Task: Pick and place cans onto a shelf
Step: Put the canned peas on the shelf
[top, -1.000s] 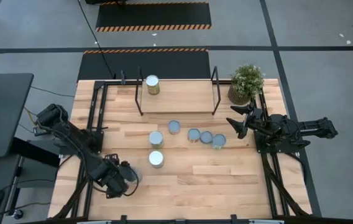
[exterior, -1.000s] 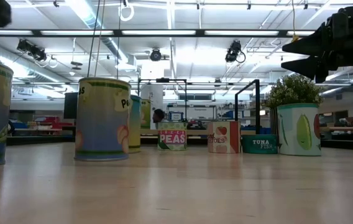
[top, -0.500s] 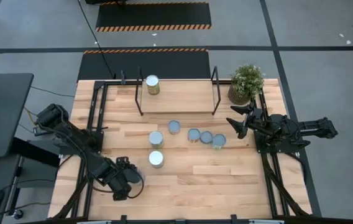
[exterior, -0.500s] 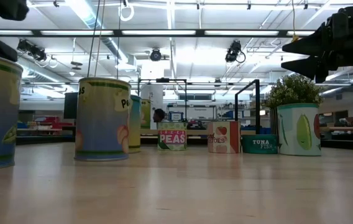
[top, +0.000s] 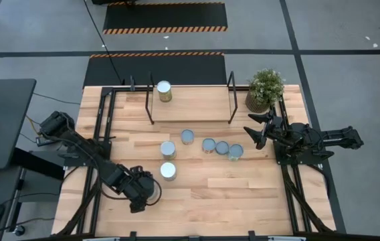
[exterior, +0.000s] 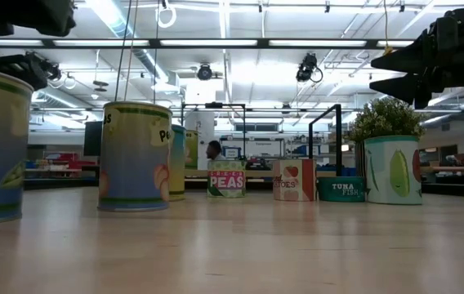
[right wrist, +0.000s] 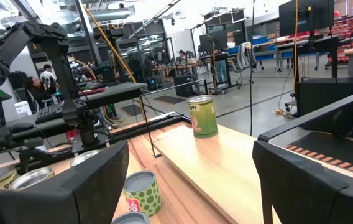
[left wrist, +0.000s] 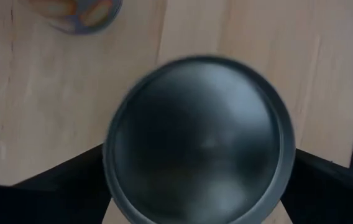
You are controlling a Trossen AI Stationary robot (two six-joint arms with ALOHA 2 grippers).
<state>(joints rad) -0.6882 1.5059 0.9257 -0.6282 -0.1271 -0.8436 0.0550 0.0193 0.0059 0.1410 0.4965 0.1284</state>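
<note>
Left gripper (top: 151,191) hangs low over the front-left of the table (top: 243,194), around the nearest can (top: 168,171), its fingers spread and holding it. Only the left wrist view shows what lies under it: a dark round can top (left wrist: 200,140) fills the picture, with a dark finger (left wrist: 58,186) on each side of it and closed on it. The low view gives what the high view cannot, the cans' sides: a peach-labelled can (exterior: 135,156), one marked PEAS (exterior: 226,178), and a flat tuna can (exterior: 341,189), all upright with their long axes vertical.

Since a second ago the left gripper has travelled rightward along the front edge, with that near can; the other cans have not shifted.

Right gripper (top: 255,130) waits above the table's right side near the potted plant (top: 264,88), fingers apart and empty. Its wrist view looks along the shelf (right wrist: 226,163), where a single green can (right wrist: 202,116) stands upright; the high view places that can (top: 164,91) at the shelf's back left corner. Six others sit in a loose cluster on the table just in front of the shelf (top: 190,107).
</note>
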